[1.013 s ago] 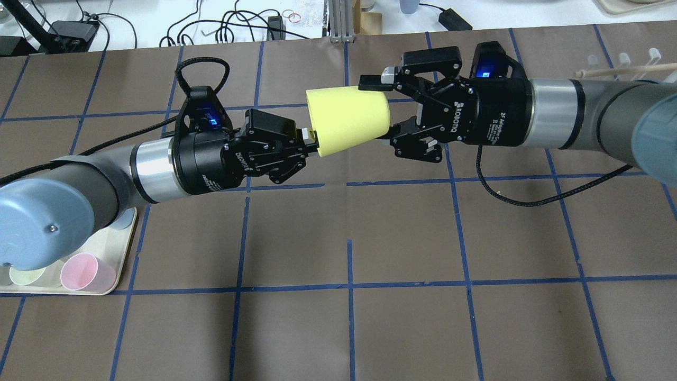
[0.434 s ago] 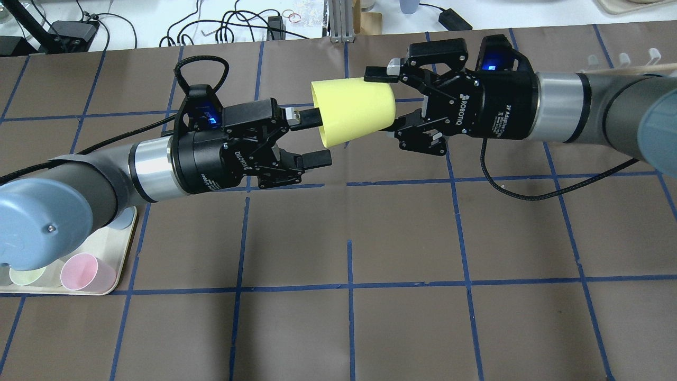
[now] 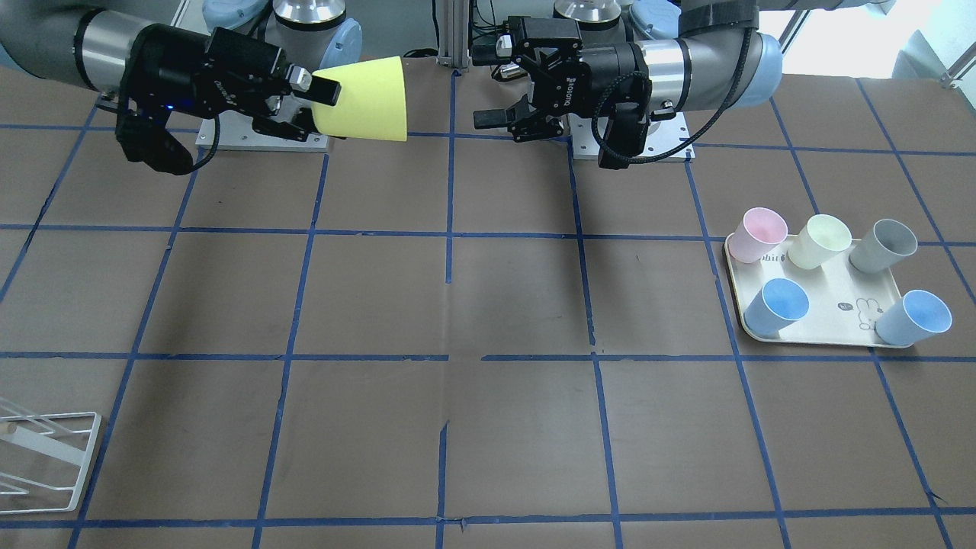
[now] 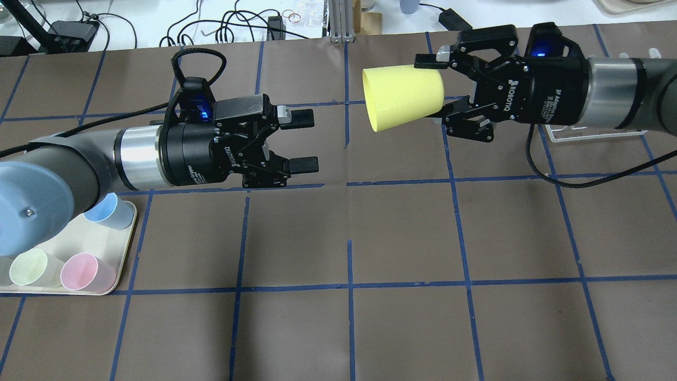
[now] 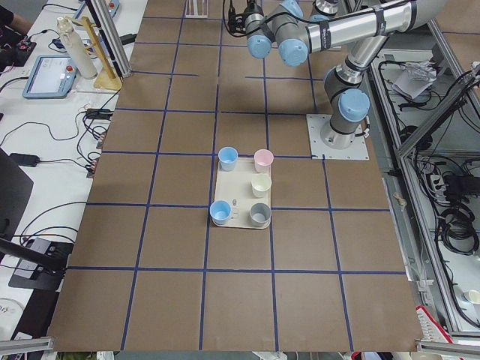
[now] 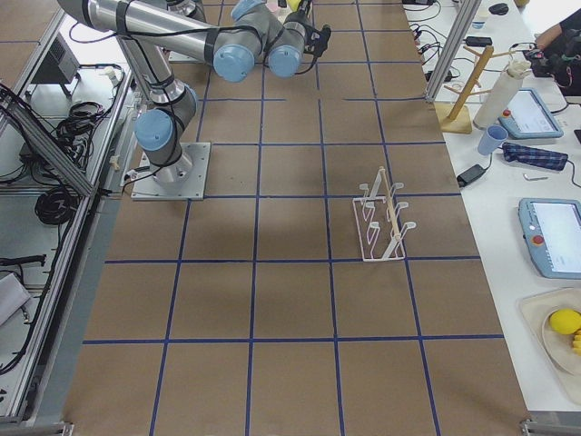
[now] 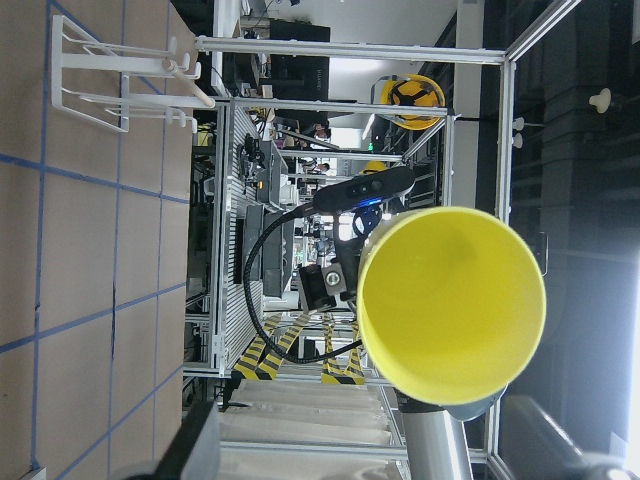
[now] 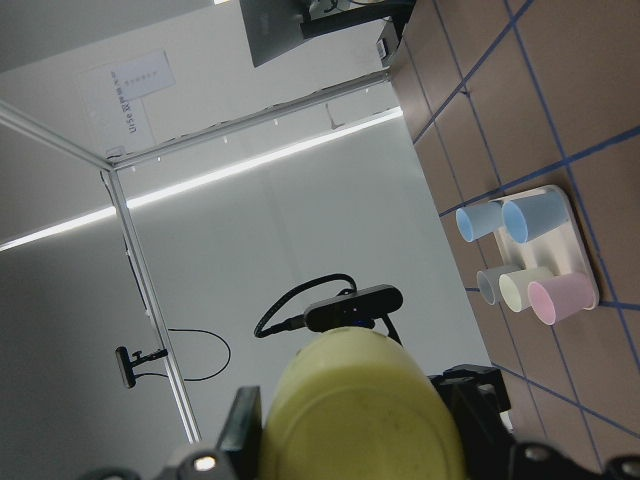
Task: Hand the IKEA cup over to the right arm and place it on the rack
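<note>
The bright yellow IKEA cup (image 4: 404, 98) lies sideways in the air, mouth toward the left arm. My right gripper (image 4: 439, 90) is shut on its base end. In the front view the right gripper (image 3: 324, 113) holds the cup (image 3: 362, 99) at the upper left. My left gripper (image 4: 305, 142) is open and empty, a clear gap to the left of the cup; it also shows in the front view (image 3: 494, 80). The left wrist view looks into the cup's mouth (image 7: 450, 300). The right wrist view shows its base (image 8: 365, 410). The white wire rack (image 6: 381, 218) stands on the table beyond the right arm (image 4: 597, 135).
A cream tray (image 3: 823, 324) with a rabbit drawing holds pink, pale cream-yellow, grey and two blue cups on the left arm's side; it also shows in the overhead view (image 4: 79, 248). Brown table with a blue tape grid. Cables and gear lie along the far edge.
My left gripper opened, let go of the cup's rim and drew back to the left. My right gripper carried the cup to the right and a little farther away.
</note>
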You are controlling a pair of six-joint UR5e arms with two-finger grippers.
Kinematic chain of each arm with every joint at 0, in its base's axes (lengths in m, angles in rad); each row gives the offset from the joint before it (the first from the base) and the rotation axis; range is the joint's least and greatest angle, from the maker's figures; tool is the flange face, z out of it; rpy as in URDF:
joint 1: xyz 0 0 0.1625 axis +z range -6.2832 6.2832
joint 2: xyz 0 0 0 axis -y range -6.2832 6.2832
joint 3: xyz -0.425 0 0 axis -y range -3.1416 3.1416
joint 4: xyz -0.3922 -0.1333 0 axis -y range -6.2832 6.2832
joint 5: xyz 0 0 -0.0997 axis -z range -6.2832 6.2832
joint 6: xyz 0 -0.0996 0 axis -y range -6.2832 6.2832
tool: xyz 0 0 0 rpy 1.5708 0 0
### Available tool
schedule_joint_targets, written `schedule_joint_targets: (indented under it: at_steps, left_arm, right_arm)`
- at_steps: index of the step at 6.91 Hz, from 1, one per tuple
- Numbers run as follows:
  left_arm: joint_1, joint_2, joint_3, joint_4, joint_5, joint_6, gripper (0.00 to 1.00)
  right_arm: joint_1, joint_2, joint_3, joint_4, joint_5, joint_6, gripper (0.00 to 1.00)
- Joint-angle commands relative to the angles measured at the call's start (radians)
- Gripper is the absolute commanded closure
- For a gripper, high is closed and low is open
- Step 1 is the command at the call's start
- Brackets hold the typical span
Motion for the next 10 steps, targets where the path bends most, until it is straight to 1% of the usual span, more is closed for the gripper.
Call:
schedule_joint_targets:
  at_steps: [1, 2, 3, 4, 5, 6, 7, 8, 9, 10]
  left_arm:
    - [0.005, -0.028, 0.051, 0.122, 0.225, -0.159, 0.0]
    - [0.004, -0.039, 0.051, 0.295, 0.42, -0.31, 0.0]
    - [-0.007, -0.05, 0.047, 0.5, 0.572, -0.459, 0.0]
    - [-0.009, -0.062, 0.051, 0.56, 0.698, -0.479, 0.0]
    - [-0.01, -0.074, 0.059, 0.661, 0.871, -0.49, 0.0]
    - [-0.029, -0.098, 0.083, 0.731, 1.023, -0.549, 0.0]
    - [-0.083, -0.129, 0.167, 0.72, 1.165, -0.604, 0.0]
    - [-0.158, -0.155, 0.265, 0.685, 1.341, -0.615, 0.0]
    - [-0.193, -0.159, 0.342, 0.616, 1.388, -0.65, 0.0]
    - [-0.2, -0.116, 0.338, 0.587, 1.376, -0.716, 0.0]
  right_arm:
    - [-0.098, -0.001, -0.066, -0.007, -0.216, 0.029, 0.7]
    - [-0.109, -0.003, -0.141, -0.018, -0.385, 0.045, 0.74]
    - [-0.109, -0.003, -0.204, -0.042, -0.506, 0.043, 0.76]
    - [-0.109, -0.005, -0.226, -0.149, -0.664, 0.045, 0.77]
    - [-0.109, -0.009, -0.22, -0.267, -0.798, 0.045, 0.8]
    - [-0.108, -0.011, -0.217, -0.368, -0.902, 0.039, 0.81]
    - [-0.108, -0.002, -0.215, -0.439, -1.013, 0.026, 0.82]
    - [-0.108, 0.002, -0.214, -0.518, -1.107, 0.017, 0.85]
    - [-0.108, 0.023, -0.212, -0.566, -1.15, -0.004, 0.86]
    - [-0.108, 0.07, -0.212, -0.653, -1.176, -0.007, 0.86]
